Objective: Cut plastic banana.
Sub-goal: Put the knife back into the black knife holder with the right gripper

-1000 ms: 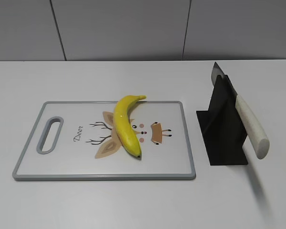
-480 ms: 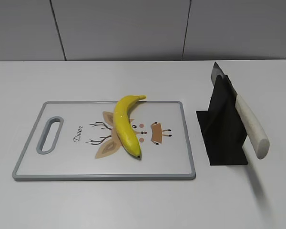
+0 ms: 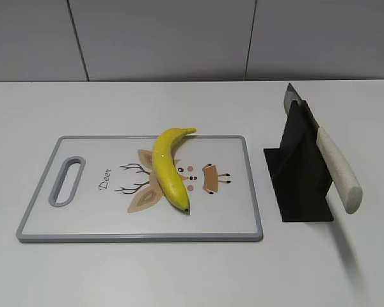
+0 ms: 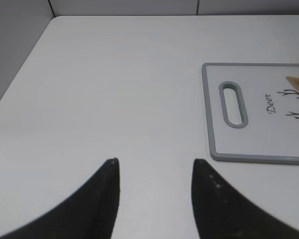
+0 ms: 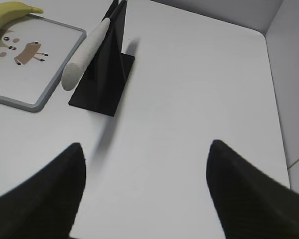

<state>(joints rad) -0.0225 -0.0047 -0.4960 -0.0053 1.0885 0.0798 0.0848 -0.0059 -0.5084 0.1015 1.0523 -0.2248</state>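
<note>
1. Nothing has moved over the last second: the glossy yellow plastic banana (image 3: 168, 167) still lies mid-frame on the grey-rimmed cutting board (image 3: 45, 225).
2. The left gripper (image 4: 154, 174) is partly open and the right gripper (image 5: 144, 164) gapes wide, and both hold nothing; the pale-handled knife (image 3: 337, 169) waits in its black stand (image 3: 301, 179), so cutting hasn't begun.

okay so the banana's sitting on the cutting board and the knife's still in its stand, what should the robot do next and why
Probably move the right gripper toward the knife handle. The knife rests in its black stand, untouched, while the plastic banana lies whole on the cutting board. Both grippers are open and empty, and the right one sits nearer the stand; the left gripper hovers off the board's handle end.
</note>
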